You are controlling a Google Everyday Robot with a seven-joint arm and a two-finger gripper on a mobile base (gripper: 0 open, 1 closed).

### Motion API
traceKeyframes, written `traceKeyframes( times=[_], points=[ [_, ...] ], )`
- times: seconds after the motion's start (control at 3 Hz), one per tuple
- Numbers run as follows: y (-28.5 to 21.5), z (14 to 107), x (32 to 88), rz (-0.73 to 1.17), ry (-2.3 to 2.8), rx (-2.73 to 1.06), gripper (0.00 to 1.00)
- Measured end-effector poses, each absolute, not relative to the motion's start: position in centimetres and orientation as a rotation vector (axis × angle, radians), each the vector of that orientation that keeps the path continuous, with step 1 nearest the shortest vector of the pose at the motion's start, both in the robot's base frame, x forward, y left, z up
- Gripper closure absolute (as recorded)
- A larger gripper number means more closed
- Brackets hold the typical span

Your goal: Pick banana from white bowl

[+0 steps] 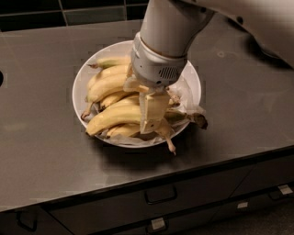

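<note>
The white bowl (79,87) sits on the dark counter, lined with crinkled paper and holding several bananas. The banana (112,118), the plumpest and evenly yellow, lies along the front of the bowl with its stem end towards the right. My gripper (154,120) reaches straight down from the white arm into the middle of the bowl, right at this banana's right-hand part and covering it there. Slimmer bananas (106,86) lie behind, towards the bowl's left and back.
The dark counter (41,151) runs left to right, with its front edge just below the bowl and drawers (161,195) underneath. A dark tiled wall (69,11) runs behind. A brown banana tip (200,120) hangs over the bowl's right rim.
</note>
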State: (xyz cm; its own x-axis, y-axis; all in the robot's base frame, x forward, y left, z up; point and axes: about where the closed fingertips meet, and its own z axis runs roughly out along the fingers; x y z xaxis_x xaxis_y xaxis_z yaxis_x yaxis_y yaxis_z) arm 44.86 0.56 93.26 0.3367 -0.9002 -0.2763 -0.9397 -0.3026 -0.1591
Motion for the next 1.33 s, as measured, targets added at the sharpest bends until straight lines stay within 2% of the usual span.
traceKeyframes(
  times=[0.67,1.0,1.33],
  points=[
    [0.67,93.09,44.70,0.209,1.641,-2.332,0.42],
    [0.69,93.11,44.58,0.209,1.641,-2.333,0.42],
    [0.74,93.16,44.59,0.206,1.638,-2.333,0.51]
  ],
)
